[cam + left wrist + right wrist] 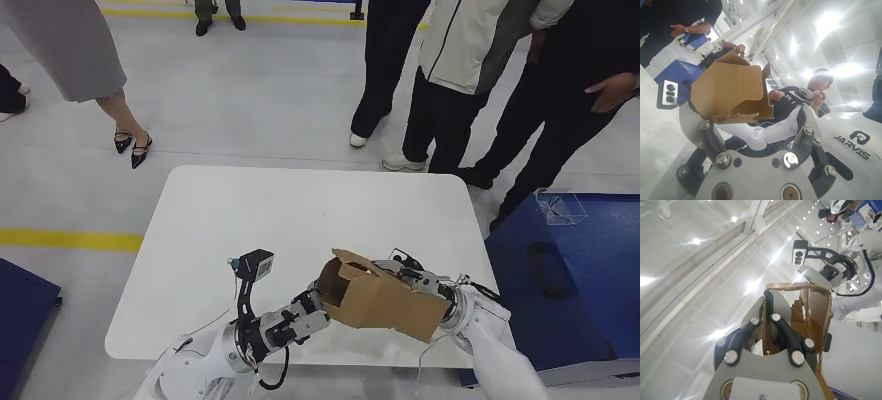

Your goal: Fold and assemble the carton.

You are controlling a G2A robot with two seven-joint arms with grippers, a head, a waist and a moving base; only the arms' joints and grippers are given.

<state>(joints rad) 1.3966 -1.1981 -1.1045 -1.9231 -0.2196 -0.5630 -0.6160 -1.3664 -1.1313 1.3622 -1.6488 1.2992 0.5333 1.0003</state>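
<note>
Right end effector [766, 301] clamping carton [385, 298] wall, left end effector [745, 111] splayed — both upturned

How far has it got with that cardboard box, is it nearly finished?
Partway, I'd say. Done: the carton already stands open as a box shape rather than flat. In hand: the right gripper is shut on one wall, and the open left gripper sits at its open end. Still to do: the end flaps stick out loose, not yet folded shut.

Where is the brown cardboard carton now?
In the top view the brown cardboard carton is at the near edge of the white table, one wall clamped in the right gripper, the open left gripper at its other end.
</note>
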